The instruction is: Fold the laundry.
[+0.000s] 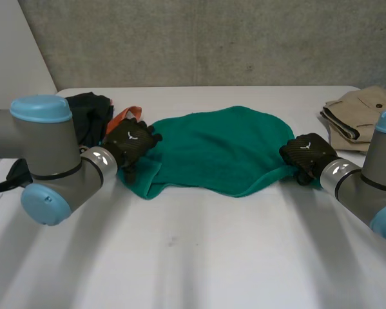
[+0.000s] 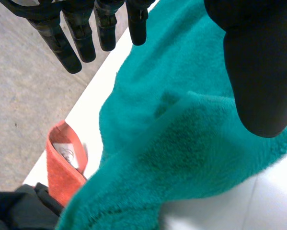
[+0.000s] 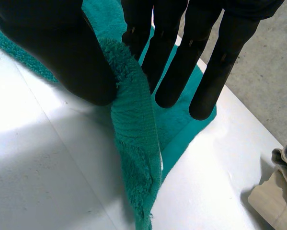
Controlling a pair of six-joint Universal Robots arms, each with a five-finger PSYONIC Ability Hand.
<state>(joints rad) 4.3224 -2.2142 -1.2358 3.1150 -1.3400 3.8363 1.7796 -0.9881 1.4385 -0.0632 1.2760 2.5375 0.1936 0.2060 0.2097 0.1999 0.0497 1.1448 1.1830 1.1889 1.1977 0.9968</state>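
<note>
As right robot hand (image 3: 76, 52) pinches teal towel (image 1: 212, 148), tag (image 2: 69, 154) is illegible

Left hand (image 1: 133, 143) holds its fingers (image 2: 83, 40) straight; right hand (image 1: 307, 154) pinches the towel (image 1: 212, 148).

— What sort of place is this?

— A robotics lab or test cell, by the look of it. A grey-jointed left robot arm with light-blue caps (image 1: 51, 161) and its matching right robot arm (image 1: 366, 183) reach over a plain white counter (image 1: 199, 257).

— Could it be a home?

— It looks more industrial. Behind the counter stands a rough grey concrete wall (image 1: 212, 38), with a bare grey concrete floor (image 2: 23, 96) below. The laundry is a teal terry towel (image 1: 218, 148), a folded beige buttoned garment (image 1: 360, 112) and a dark heap of clothing (image 1: 89, 116).
</note>
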